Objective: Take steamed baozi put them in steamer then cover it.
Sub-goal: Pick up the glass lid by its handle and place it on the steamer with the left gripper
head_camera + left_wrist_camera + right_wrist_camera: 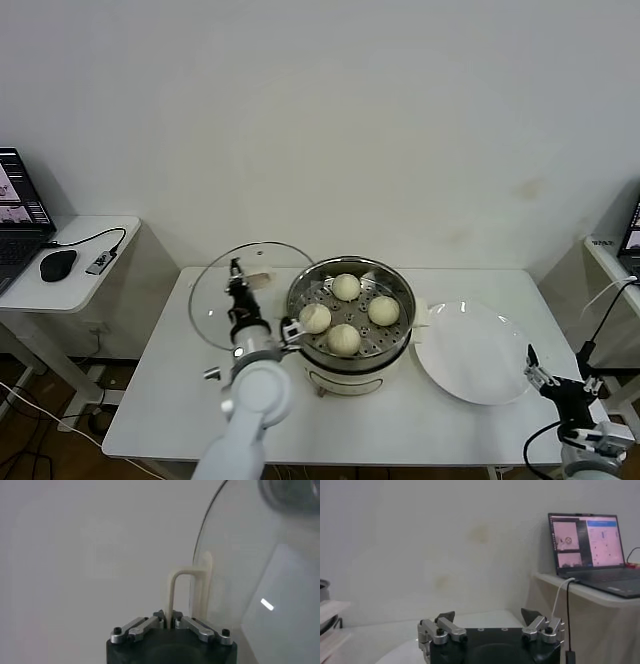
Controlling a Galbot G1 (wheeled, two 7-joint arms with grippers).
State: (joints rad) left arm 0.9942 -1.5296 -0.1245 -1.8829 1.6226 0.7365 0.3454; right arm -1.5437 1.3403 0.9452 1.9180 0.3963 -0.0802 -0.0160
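Note:
Four cream-white baozi [345, 287] lie on the perforated tray inside the steel steamer [395, 352] at the table's middle. My left gripper [236, 272] is shut on the cream handle [176, 590] of the clear glass cover [212, 300], which it holds roughly level above the table just left of the steamer. In the left wrist view the cover's glass [250, 570] appears beside the handle. My right gripper [533, 366] is open and empty at the table's front right corner, past the plate; it also shows in the right wrist view [488, 615].
A flat white plate [470, 352] lies right of the steamer. A side table with a laptop [20, 215] and mouse [57, 264] stands at the far left. Another laptop [587, 542] sits on a shelf at the right.

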